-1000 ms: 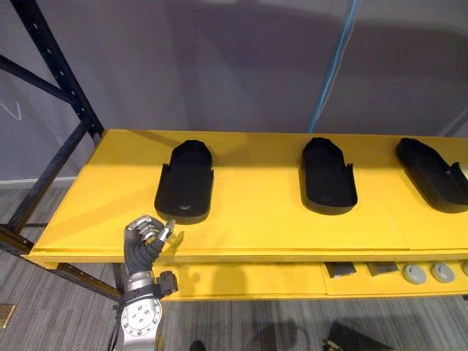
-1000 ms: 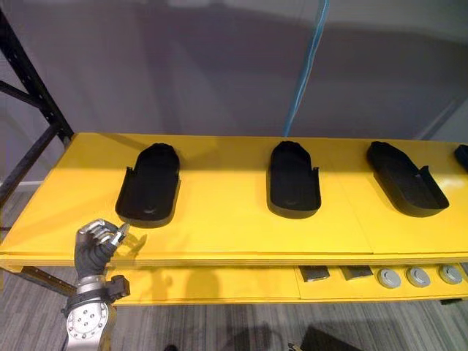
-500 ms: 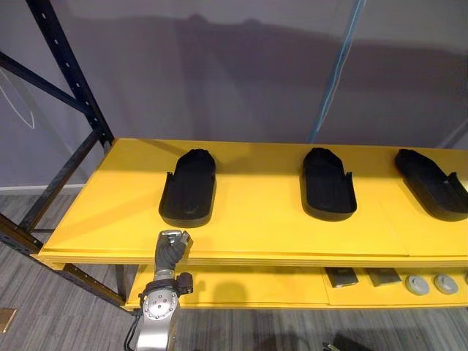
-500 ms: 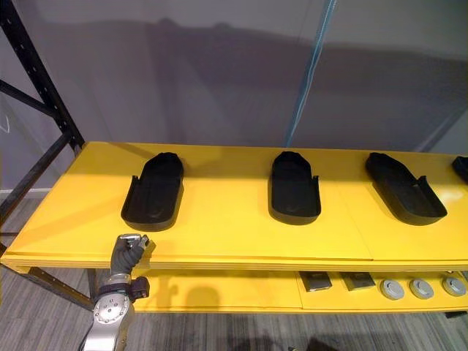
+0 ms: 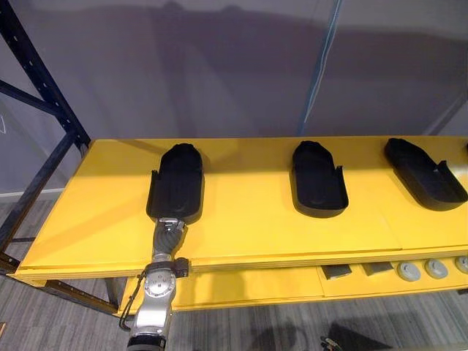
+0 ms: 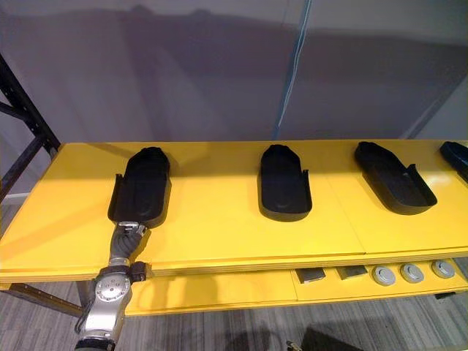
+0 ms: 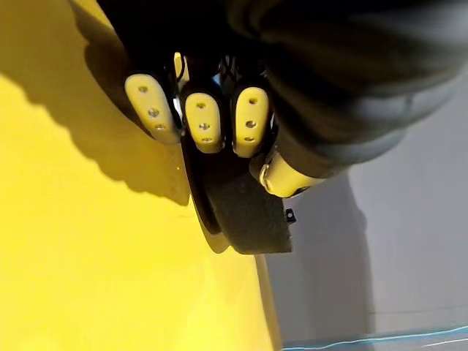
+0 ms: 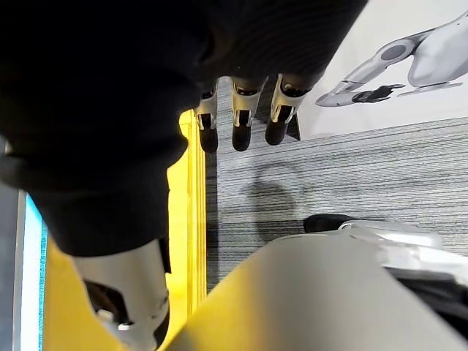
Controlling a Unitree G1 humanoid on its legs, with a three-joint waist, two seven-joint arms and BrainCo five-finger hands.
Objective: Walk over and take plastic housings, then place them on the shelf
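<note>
Left robot hand (image 5: 169, 234): comes up over the front edge of the shelf (image 5: 95, 212) and sits at the near end of the leftmost plastic housing (image 5: 178, 179).
Left grasp: narrow. The fingers (image 7: 205, 121) are curled in with the thumb (image 7: 281, 175) beside them, right against the housing's near rim. I cannot tell whether they clasp the rim.
Leftmost housing: a black, shoe-shaped shell with its hollow side up. It lies flat on the yellow shelf, running front to back.
Middle housing (image 5: 316, 179): same shape and lie, well apart from the first.
Right housing (image 5: 424, 172): angled a little, near the shelf's right end.
Fourth housing (image 6: 457, 155): cut off by the picture's right edge.
Right robot hand (image 8: 240, 121): hangs beside the shelf's yellow edge, over the grey floor (image 8: 344, 175). Its fingers are straight and relaxed, and it holds nothing.
Rack upright (image 5: 40, 80): dark metal, at the shelf's left end.
Lower board (image 6: 219, 289): yellow. It carries grey round parts (image 6: 412, 273) and flat dark pieces (image 6: 312, 275) towards the right.
</note>
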